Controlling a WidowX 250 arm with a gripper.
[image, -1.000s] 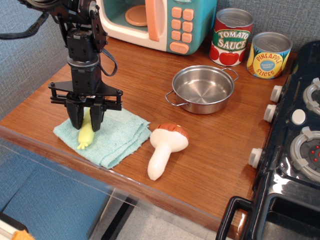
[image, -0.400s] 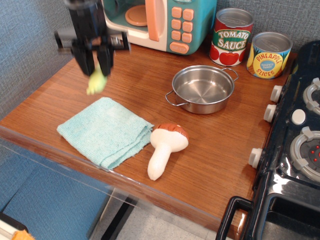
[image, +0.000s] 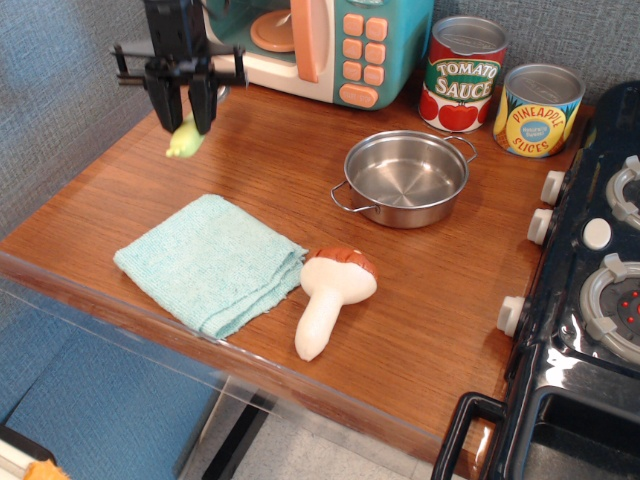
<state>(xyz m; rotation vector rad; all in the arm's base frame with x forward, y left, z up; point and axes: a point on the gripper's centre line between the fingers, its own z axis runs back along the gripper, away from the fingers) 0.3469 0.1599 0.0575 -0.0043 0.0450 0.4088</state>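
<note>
Claw (image: 183, 118) pointing straight down above the table (image: 260, 170), clamped on yellow-green corn (image: 184, 140).

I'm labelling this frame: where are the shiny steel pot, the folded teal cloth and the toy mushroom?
shiny steel pot (image: 405, 178), the only camera view, on its inner base.
folded teal cloth (image: 210, 262), same view, cloth's middle.
toy mushroom (image: 328, 298), same view, upper white stem.

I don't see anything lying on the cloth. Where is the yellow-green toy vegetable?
The yellow-green toy vegetable hangs in the gripper, raised at the counter's back left, in front of the toy microwave, beyond the teal cloth.
</note>
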